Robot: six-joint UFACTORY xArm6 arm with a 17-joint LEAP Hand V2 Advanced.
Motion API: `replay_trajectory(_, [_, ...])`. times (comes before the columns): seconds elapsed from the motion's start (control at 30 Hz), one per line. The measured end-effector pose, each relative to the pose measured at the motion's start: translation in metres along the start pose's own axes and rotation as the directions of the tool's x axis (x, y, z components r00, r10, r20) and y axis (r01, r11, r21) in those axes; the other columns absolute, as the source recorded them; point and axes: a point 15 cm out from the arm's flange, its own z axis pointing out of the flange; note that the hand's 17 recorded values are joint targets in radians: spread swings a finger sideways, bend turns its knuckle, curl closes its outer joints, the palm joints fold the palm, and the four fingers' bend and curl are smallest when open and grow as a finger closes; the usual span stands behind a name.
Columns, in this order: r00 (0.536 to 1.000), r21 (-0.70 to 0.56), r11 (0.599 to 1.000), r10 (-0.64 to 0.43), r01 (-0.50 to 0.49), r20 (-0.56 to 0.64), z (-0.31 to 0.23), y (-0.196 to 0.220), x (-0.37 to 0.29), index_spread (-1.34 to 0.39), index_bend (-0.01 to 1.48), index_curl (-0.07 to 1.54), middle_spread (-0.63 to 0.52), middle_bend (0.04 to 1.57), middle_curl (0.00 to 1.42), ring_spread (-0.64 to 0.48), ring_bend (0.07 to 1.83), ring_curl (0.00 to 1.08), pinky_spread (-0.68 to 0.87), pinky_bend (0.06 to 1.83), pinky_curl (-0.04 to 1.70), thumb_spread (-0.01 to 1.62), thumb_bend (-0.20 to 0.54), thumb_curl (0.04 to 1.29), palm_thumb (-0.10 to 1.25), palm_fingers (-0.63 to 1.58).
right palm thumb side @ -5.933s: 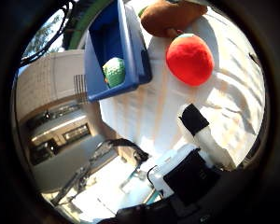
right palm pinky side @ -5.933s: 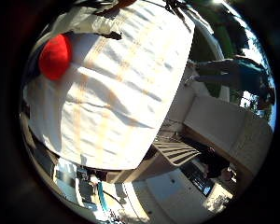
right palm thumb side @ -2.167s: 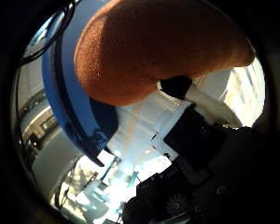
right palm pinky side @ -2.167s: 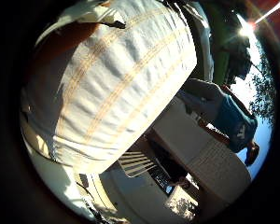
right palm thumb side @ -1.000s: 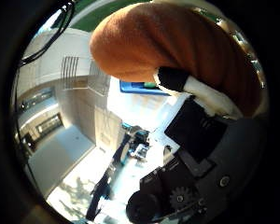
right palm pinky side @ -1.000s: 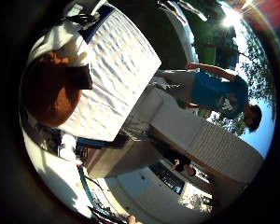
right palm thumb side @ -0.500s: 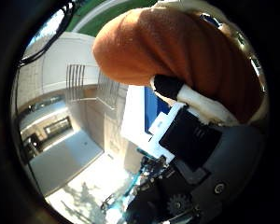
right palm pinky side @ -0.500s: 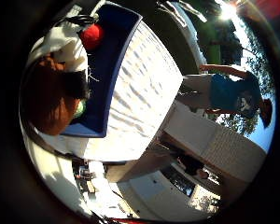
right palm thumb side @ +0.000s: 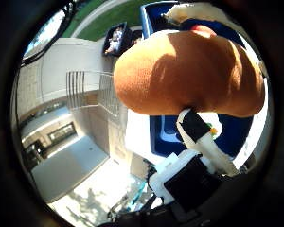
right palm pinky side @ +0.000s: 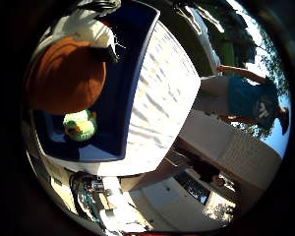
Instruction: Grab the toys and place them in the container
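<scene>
My hand point(right palm thumb side: 204, 142) is shut on a large orange plush toy point(right palm thumb side: 185, 71); a black and white finger curls under it. The little finger side palm view shows the same toy point(right palm pinky side: 64, 79) held above a blue container point(right palm pinky side: 138, 59). A green and yellow toy point(right palm pinky side: 80, 124) lies on the container's floor. The container stands on a table with a white striped cloth point(right palm pinky side: 172, 88). In the thumb side palm view the blue container point(right palm thumb side: 170, 128) shows behind the orange toy, with a bit of something red point(right palm thumb side: 205, 30) at the toy's edge.
Pale building walls and a stair railing point(right palm thumb side: 85, 90) lie beyond the table. A dark box-like object point(right palm thumb side: 118, 38) sits by the grass. Paved ground point(right palm pinky side: 226, 157) surrounds the table.
</scene>
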Motion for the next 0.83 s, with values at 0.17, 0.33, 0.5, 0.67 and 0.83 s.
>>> replay_trajectory(0.17, [0.997,0.063,0.998,-0.017,0.012,0.069,-0.023,0.001,-0.008,-0.42,0.30,0.11,0.14,0.10,0.39,0.34,0.42,0.31,0.48,0.87,0.42,1.15,-0.024,0.45,0.76,-0.15])
replay_trajectory(0.33, [0.997,0.135,0.991,-0.020,0.010,0.070,-0.058,0.014,-0.006,-0.42,0.23,0.16,0.15,0.11,0.30,0.35,0.37,0.30,0.50,0.82,0.37,1.14,-0.025,0.44,0.77,-0.11])
replay_trajectory(0.5, [0.998,0.196,0.981,-0.015,0.003,0.057,-0.090,0.030,-0.003,-0.41,0.19,0.19,0.16,0.12,0.26,0.35,0.35,0.30,0.50,0.78,0.34,1.14,-0.024,0.43,0.78,-0.09])
replay_trajectory(0.67, [0.998,0.269,0.963,-0.029,0.014,0.053,-0.124,0.052,-0.006,-0.40,0.18,0.22,0.15,0.13,0.24,0.35,0.33,0.30,0.49,0.72,0.31,1.14,-0.025,0.43,0.78,-0.08])
replay_trajectory(0.83, [0.997,0.245,0.968,-0.059,0.045,0.050,-0.132,0.094,-0.023,-0.37,0.19,0.24,0.15,0.13,0.24,0.35,0.31,0.30,0.49,0.68,0.29,1.15,-0.025,0.42,0.78,-0.06])
